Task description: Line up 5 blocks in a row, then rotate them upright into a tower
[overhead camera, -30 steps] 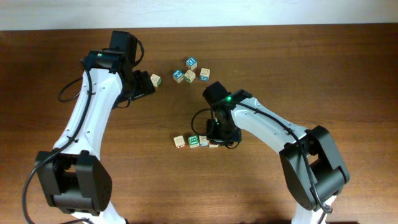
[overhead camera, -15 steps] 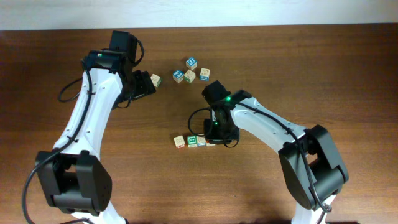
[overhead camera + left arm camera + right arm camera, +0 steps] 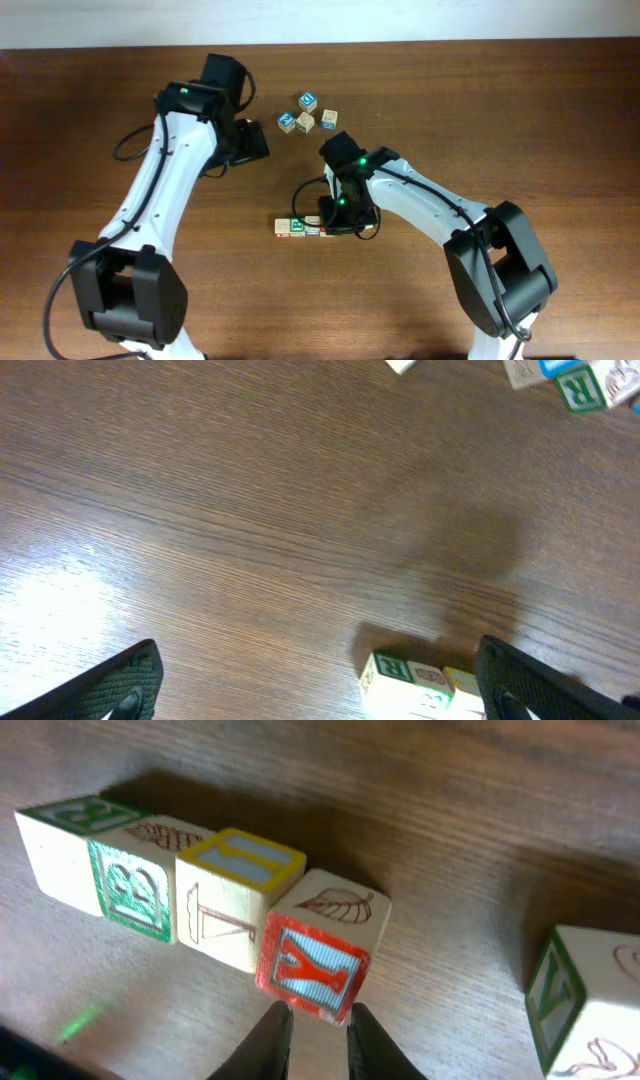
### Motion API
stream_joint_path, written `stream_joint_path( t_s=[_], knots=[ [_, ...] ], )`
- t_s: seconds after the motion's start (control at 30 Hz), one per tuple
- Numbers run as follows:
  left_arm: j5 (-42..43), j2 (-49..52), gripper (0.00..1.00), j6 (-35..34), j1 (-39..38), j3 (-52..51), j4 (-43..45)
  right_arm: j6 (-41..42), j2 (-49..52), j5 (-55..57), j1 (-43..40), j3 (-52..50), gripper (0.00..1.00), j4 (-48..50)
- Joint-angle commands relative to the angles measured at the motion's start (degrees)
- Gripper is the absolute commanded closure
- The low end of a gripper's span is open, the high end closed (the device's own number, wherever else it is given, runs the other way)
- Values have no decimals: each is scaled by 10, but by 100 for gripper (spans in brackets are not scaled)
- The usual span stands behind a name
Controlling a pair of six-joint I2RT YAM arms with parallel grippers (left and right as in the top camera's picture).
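A row of light-wood blocks lies mid-table. In the right wrist view it reads, left to right: a cube with a green top, a green "B" block, a yellow-framed "I" block and a red "Y" block turned askew. My right gripper is slightly open, with its tips against the Y block's lower edge and nothing between them. Another block with a green-framed face stands apart on the right. My left gripper hangs open and empty above the table, with the row low in its view.
At the back stands a cluster: two blue-faced cubes and two wooden cubes. It also shows in the corner of the left wrist view, as a clump of cubes. The left arm spans the left half of the table.
The right gripper slid left, pushing the row of blocks with it. The left arm swung right, and now covers the lone cube that lay beside it.
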Motion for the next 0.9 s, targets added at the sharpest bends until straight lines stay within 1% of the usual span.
stream_joint_path(
  t_s=[0.0,0.1,0.13,0.23,0.27,0.33,0.4,0.47,0.57,0.7,0.87],
  knots=[
    [4,2,0,-5,-7,0,0,-8,5,-8,-5,48,72,-36],
    [3,2,1,-5,-5,0,3,-38,5,-6,-35,155,70,-138],
    [-1,2,1,-5,-5,0,3,-38,5,6,-47,174,70,-162],
    [-31,2,2,-5,-5,0,3,-37,5,92,-103,171,70,-221],
    [-32,2,4,-5,-5,0,4,-38,5,99,-116,159,71,-221],
    [-33,2,6,-5,-4,0,10,-53,6,103,-139,124,71,-198],
    [-33,2,6,-5,-4,0,14,-59,6,103,-152,72,73,-148],
    [-33,2,7,-5,-4,0,14,-71,6,104,-153,19,74,-75],
    [-33,2,7,-5,-3,0,16,-96,6,100,-153,-2,74,-37],
    [-32,2,7,-5,-3,0,16,-101,6,76,-130,-9,75,-45],
    [-30,2,6,-5,-4,0,8,-41,6,49,-109,-9,75,-56]
  ],
)
